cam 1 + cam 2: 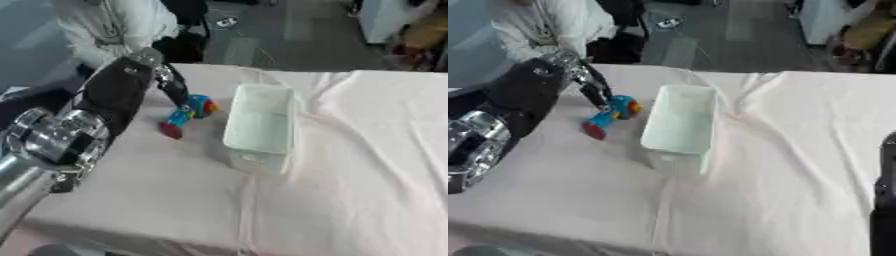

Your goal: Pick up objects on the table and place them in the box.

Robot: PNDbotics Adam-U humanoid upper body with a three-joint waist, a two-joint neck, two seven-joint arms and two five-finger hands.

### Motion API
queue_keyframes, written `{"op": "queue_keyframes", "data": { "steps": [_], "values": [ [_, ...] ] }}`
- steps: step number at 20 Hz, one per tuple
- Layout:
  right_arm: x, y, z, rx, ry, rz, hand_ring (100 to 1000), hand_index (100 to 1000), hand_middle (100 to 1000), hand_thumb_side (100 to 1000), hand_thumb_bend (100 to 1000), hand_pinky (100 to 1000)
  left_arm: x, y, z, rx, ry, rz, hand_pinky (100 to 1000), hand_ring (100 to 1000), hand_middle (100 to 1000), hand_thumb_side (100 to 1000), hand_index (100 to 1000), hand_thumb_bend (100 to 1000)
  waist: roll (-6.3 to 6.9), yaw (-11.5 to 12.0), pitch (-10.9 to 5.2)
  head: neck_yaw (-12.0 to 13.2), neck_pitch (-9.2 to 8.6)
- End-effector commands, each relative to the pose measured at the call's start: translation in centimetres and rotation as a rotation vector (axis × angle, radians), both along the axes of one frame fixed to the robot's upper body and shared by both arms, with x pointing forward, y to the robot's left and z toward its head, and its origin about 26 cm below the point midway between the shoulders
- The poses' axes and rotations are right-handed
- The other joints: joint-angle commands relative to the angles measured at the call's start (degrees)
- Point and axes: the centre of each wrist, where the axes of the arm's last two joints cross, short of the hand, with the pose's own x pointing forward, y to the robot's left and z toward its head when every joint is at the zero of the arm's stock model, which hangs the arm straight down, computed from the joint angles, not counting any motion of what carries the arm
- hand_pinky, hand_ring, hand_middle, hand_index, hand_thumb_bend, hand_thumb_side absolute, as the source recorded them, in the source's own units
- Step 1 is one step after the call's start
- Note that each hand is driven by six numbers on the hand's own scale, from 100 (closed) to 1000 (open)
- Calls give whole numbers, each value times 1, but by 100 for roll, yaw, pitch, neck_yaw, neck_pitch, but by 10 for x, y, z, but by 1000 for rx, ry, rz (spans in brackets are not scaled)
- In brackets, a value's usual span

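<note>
A small toy [186, 116], blue with yellow, orange and a red end, lies slanted on the pale tablecloth just left of the box. The box [255, 159] is a pale, see-through rectangular tub standing lengthwise in the middle of the table, and nothing shows inside it. My left hand [129, 86] comes in from the left on a black and silver arm, and its tip meets the toy's upper, blue end. It does not hold the toy. My right hand [883, 200] shows only as a dark shape at the right edge of the right eye view.
A wrinkled pale cloth [350, 190] covers the whole table, with folds to the right of the box. A person in light clothing [122, 25] sits at the far left edge. The table's far edge runs just behind the box.
</note>
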Motion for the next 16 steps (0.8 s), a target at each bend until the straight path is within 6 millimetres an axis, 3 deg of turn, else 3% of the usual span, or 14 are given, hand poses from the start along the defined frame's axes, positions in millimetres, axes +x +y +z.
{"op": "queue_keyframes", "data": {
  "steps": [1, 5, 6, 7, 8, 9, 10, 11, 12, 15, 16],
  "values": [
    [-2, 3, 5, 5, -16, 14, 364, 615, 458, 1000, 100, 299, 8, -5, 27, 144, 268, -179, 744, 922, 916, 1000, 1000, 1000, 6, -31, -72, 109, -3],
    [-3, 5, 6, 12, -15, 22, 369, 616, 458, 1000, 100, 304, 9, -10, 29, 191, 268, -205, 749, 919, 933, 1000, 1000, 1000, 23, -78, -81, 188, -3],
    [-3, 6, 6, 13, -15, 23, 370, 617, 458, 1000, 100, 304, 10, -11, 30, 209, 272, -214, 817, 975, 987, 1000, 1000, 1000, 29, -85, -84, 197, -3],
    [-3, 6, 6, 14, -15, 24, 370, 617, 458, 1000, 100, 304, 10, -12, 30, 230, 277, -221, 817, 975, 987, 1000, 1000, 1000, 33, -90, -86, 203, -3],
    [-3, 6, 6, 15, -15, 24, 372, 617, 458, 1000, 100, 306, 10, -13, 30, 250, 280, -225, 855, 1000, 1000, 848, 1000, 1000, 37, -94, -89, 204, -3],
    [-3, 6, 6, 16, -15, 25, 372, 617, 458, 1000, 100, 306, 10, -14, 31, 269, 281, -225, 857, 1000, 1000, 835, 1000, 1000, 38, -97, -91, 203, -3],
    [-3, 6, 6, 17, -15, 25, 372, 617, 458, 1000, 100, 306, 11, -15, 33, 283, 276, -225, 850, 1000, 1000, 746, 1000, 950, 38, -99, -93, 203, -3],
    [-3, 7, 6, 17, -14, 25, 372, 617, 458, 1000, 100, 306, 12, -17, 36, 293, 263, -225, 853, 1000, 1000, 773, 1000, 986, 39, -99, -94, 202, -3],
    [-3, 7, 6, 17, -14, 25, 372, 617, 458, 1000, 100, 306, 12, -18, 39, 290, 246, -226, 837, 989, 997, 1000, 1000, 824, 38, -97, -96, 203, -3],
    [-3, 6, 6, 15, -12, 24, 370, 616, 458, 1000, 100, 305, 12, -18, 43, 236, 186, -241, 804, 967, 971, 1000, 1000, 838, 40, -89, -97, 196, -3],
    [-3, 6, 6, 14, -12, 24, 370, 616, 458, 1000, 100, 305, 12, -18, 44, 226, 174, -242, 752, 930, 933, 1000, 1000, 768, 40, -87, -98, 199, -3]
  ]
}}
